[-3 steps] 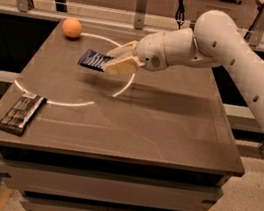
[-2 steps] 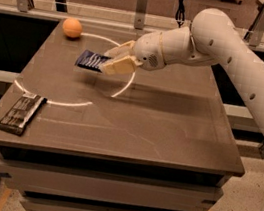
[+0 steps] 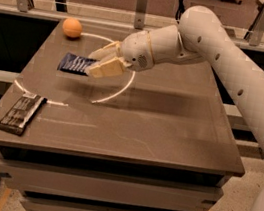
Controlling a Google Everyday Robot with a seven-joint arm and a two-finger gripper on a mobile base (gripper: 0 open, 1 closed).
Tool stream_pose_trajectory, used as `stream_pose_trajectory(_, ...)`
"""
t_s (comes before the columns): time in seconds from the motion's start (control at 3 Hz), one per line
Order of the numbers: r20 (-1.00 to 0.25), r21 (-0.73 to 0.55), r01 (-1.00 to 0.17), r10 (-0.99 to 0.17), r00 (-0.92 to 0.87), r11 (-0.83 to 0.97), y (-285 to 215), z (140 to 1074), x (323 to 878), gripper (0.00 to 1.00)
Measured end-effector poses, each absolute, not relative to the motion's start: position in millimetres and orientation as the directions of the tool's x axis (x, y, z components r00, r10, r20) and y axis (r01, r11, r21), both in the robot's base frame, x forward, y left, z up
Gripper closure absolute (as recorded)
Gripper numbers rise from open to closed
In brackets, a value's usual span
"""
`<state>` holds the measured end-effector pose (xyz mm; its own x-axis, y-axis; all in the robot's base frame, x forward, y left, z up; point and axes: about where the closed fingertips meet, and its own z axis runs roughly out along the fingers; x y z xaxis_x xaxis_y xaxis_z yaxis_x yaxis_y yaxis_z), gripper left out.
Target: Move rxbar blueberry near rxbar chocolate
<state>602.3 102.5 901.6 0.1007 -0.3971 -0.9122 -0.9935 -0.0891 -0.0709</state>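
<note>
you're holding rxbar blueberry [image 3: 73, 63] lifted, gripper [image 3: 94, 65] fingers clamped on it | remaining: placing it near rxbar chocolate [image 3: 20, 113], well apart

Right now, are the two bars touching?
No, the end effector holds the rxbar blueberry at the back left, apart from the rxbar chocolate at the front-left corner.

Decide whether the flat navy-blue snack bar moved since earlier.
Yes: the navy-blue bar, in the claw over the table, shifted left, lining up with the orange ball.
</note>
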Motion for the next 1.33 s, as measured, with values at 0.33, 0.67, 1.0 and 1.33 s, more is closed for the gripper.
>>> stream_pose_trajectory(0.33,-0.912,-0.049,-0.989,-0.397,0.102,-0.141,117.2,891.6,588.1,1.00)
stream_pose_trajectory(0.67,-0.906,-0.010,-0.984,-0.414,0.085,-0.179,128.9,871.0,577.1,0.81)
stream_pose_trajectory(1.0,-0.907,0.020,-0.981,-0.415,0.064,-0.194,133.5,857.7,572.3,0.58)
stream_pose_trajectory(1.33,-0.911,0.038,-0.979,-0.410,0.049,-0.202,135.9,851.3,567.0,0.35)
